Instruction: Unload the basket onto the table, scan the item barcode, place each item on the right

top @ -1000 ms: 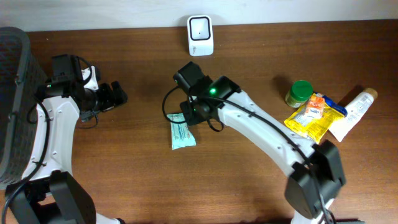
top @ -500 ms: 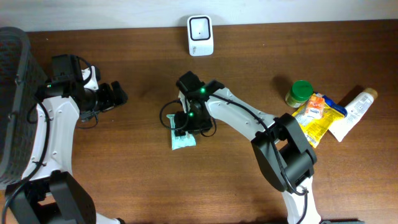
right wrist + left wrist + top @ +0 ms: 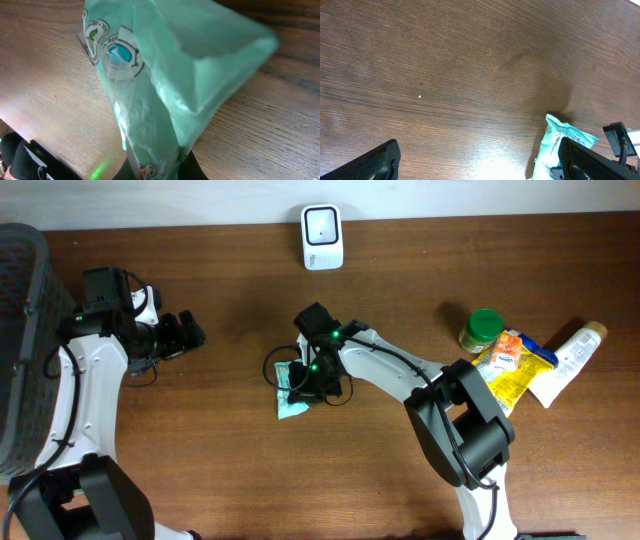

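Teal film packet [image 3: 291,406]: sitting mid-table on brown wood table [image 3: 220,465], below white scanner [image 3: 322,237] at far edge. Right gripper [image 3: 305,380]: jaws pressing together, pinching packet's end. Left gripper [image 3: 188,332]: hanging well apart, jaws spread wide, holding nothing. Risk: thin slick film slipping from narrow pinch while lifting. Packet drooping or crumpling, hiding barcode from scanner.

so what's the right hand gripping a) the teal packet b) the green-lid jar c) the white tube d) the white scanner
a, the right hand is shut on the teal packet, which fills its wrist view, while the jar, tube and scanner sit apart from it.
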You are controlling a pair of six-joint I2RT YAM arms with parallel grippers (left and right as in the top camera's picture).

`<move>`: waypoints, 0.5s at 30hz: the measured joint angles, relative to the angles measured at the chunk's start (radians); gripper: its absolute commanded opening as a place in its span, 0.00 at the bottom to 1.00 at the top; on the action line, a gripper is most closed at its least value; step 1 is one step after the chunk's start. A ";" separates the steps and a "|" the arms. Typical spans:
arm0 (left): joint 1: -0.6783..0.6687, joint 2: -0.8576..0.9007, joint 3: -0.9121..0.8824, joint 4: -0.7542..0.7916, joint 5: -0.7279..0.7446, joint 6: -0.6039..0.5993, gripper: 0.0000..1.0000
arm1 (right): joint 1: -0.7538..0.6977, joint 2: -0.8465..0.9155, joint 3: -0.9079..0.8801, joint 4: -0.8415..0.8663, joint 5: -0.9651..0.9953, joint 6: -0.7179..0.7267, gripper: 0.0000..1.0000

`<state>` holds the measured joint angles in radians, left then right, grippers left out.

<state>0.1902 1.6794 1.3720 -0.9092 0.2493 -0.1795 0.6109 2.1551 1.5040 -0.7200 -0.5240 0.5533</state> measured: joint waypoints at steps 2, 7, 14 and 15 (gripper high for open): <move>0.000 0.000 0.000 0.000 0.000 0.000 0.99 | -0.002 -0.010 0.001 -0.026 0.022 -0.010 0.04; 0.000 0.000 0.000 0.000 0.000 0.000 0.99 | -0.001 -0.101 0.039 -0.214 0.305 -0.082 0.04; 0.000 0.000 0.000 0.000 0.000 0.000 0.99 | 0.079 -0.217 0.157 -0.381 0.938 -0.192 0.04; 0.000 0.000 0.000 0.000 0.000 0.000 0.99 | 0.087 -0.204 0.157 -0.401 0.993 -0.199 0.04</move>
<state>0.1902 1.6794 1.3720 -0.9092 0.2493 -0.1795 0.6983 1.9514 1.6608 -1.1206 0.4686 0.3546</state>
